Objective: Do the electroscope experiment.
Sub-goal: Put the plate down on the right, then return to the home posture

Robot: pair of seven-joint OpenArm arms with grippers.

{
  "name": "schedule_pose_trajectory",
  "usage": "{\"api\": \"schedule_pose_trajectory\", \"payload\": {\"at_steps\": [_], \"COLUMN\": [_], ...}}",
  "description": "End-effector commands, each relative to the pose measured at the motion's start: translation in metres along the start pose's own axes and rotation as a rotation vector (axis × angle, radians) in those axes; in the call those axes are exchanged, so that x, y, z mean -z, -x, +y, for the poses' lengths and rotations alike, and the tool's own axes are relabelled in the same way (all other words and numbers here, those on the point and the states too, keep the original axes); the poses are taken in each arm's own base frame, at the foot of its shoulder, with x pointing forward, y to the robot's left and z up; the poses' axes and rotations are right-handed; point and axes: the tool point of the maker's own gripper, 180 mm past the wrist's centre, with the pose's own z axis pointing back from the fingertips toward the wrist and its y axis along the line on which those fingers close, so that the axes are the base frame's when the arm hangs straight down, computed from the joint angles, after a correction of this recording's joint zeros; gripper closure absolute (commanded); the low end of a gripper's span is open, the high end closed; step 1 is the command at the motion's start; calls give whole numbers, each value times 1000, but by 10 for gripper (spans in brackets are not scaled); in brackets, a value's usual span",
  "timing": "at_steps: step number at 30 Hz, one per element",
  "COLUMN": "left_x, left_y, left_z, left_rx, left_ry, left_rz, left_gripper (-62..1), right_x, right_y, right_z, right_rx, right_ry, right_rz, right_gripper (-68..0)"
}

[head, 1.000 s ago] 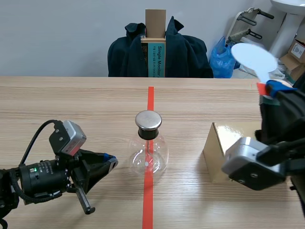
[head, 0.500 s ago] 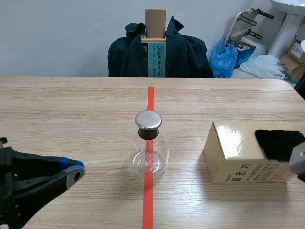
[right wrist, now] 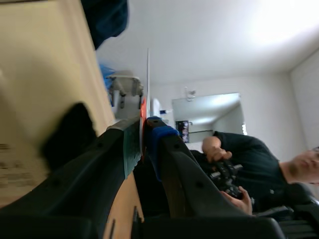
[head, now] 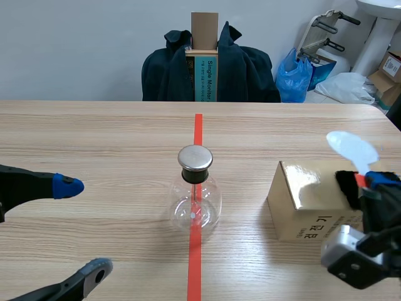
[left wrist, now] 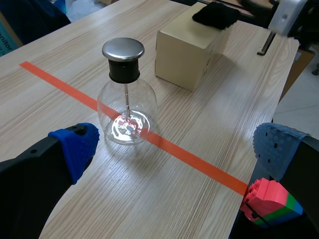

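While the left gripper [left wrist: 174, 149] gapes, right gripper [right wrist: 143, 130] pinches paddle [head: 352, 149] (white)

You get bright, even room light. Glare sits on the box [head: 307, 200] top and the flask [left wrist: 127, 99] belly. Your right wrist view is smeared, its ceiling [right wrist: 199, 40] washed out.

I have the left gripper [head: 80, 229] at the lower left of the frame, spread wide. One blue-padded fingertip [head: 66, 185] reaches in from the left edge and the other lies low against the bottom edge. Its wrist camera shows the two pads far apart with nothing between them. The right arm [head: 382, 251] comes in at the lower right corner. The right gripper [head: 374, 183] points toward the top of the frame, fingers pinched on a thin paddle [head: 351, 149].
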Motion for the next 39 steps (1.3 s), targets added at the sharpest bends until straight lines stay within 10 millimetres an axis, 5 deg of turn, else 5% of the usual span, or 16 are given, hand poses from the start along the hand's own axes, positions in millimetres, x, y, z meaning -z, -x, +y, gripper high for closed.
{"api": "schedule_pose_trajectory", "payload": {"at_steps": [1,9,21,24,30,34,39], "left_x": [2,2,2,2,2,2,2], "left_y": [-7,-6,-6,-6,-6,-6,-6], "left_z": [1,1,1,1,1,1,1], "left_rx": [-8,-5,-5,-5,-5,-5,-5], "left_ry": [-5,-4,-4,-5,-5,-5,-5], "left_rz": [-34,-32,-32,-32,-32,-32,-32], "left_gripper": [-623,-623,-623,-623,-623,-623,-623], "right_x": [4,-6,-12,-12,-13,-17,-51], "right_y": [-3,-10,2,3,-4,0,12], "right_z": [-3,32,40,39,44,48,72], "right_rx": [-11,2,-2,6,57,162,242], "right_ry": [17,-79,-91,-79,-89,-94,-250], "right_rz": [-16,-36,24,47,65,125,178], "right_gripper": [-8,-9,-16,-159,-679,-679,-679]}}
